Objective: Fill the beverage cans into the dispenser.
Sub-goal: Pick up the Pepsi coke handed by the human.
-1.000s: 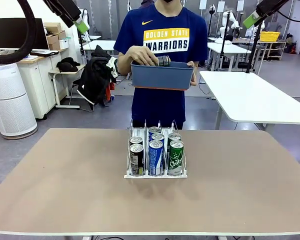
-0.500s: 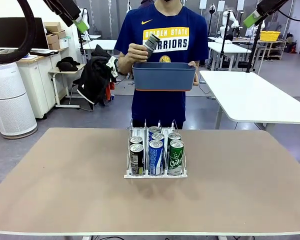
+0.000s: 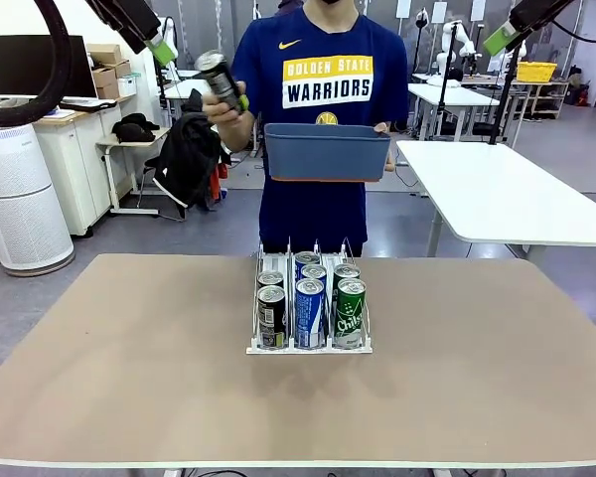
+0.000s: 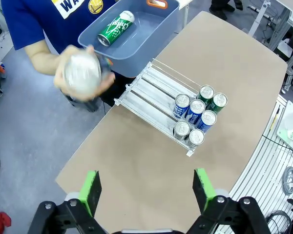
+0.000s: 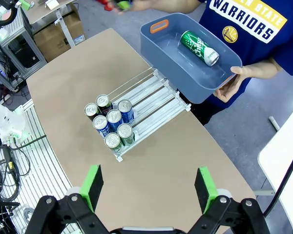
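Observation:
The dispenser (image 3: pixel 309 343) stands mid-table with several beverage cans (image 3: pixel 309 310) at its front: black on the left, blue in the middle, green on the right. The person behind the table holds a black can (image 3: pixel 219 79) raised in one hand, close below my left gripper (image 3: pixel 160 49). In the left wrist view that can (image 4: pixel 81 75) is a blur far beyond my open left gripper (image 4: pixel 147 190). Another green can (image 5: pixel 199 48) lies in the blue-grey bin (image 5: pixel 166 56). My right gripper (image 5: pixel 149 187) hangs open high up, well to the right of the dispenser (image 5: pixel 151 105), with nothing between its fingers.
The person carries the bin (image 3: pixel 325 154) at chest height on the other hand. The brown table (image 3: pixel 129 378) is bare around the rack. A white table (image 3: pixel 497 189) stands behind on the right; a desk and chair with clothes stand behind on the left.
The person has lifted the black can out of the bin and swung it up and to the picture's left. Both grippers stay where they were, still open.

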Tool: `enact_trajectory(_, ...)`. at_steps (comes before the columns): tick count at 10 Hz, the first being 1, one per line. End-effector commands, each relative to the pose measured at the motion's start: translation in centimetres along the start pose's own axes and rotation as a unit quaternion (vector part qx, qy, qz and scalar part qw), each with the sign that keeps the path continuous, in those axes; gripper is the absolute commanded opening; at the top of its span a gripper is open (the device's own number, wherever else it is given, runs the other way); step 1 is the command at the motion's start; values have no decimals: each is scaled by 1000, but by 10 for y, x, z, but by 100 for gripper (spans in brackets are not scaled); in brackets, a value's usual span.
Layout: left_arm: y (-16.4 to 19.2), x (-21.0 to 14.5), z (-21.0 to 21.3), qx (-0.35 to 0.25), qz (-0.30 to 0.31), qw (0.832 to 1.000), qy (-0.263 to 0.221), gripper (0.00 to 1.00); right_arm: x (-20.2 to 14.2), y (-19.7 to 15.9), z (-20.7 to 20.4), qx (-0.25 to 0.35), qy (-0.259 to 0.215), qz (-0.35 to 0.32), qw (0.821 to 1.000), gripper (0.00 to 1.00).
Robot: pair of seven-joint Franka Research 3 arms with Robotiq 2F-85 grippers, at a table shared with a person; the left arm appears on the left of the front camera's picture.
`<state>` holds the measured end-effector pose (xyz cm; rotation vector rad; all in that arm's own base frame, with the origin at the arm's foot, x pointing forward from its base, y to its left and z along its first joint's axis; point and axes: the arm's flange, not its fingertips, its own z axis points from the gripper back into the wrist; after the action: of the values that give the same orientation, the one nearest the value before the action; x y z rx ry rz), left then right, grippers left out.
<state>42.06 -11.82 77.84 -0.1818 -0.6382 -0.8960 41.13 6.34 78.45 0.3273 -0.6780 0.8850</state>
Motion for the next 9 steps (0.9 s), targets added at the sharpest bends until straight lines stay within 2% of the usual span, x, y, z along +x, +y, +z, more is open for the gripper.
enact_trajectory(1, 1, -1, 1, 4, -3, 1000, 2, 100, -1, 2, 0, 2, -2, -1, 1000, 100)
enact_trajectory(9, 1, -1, 1, 4, -3, 1000, 2, 100, -1, 2, 0, 2, -2, -1, 1000, 100)
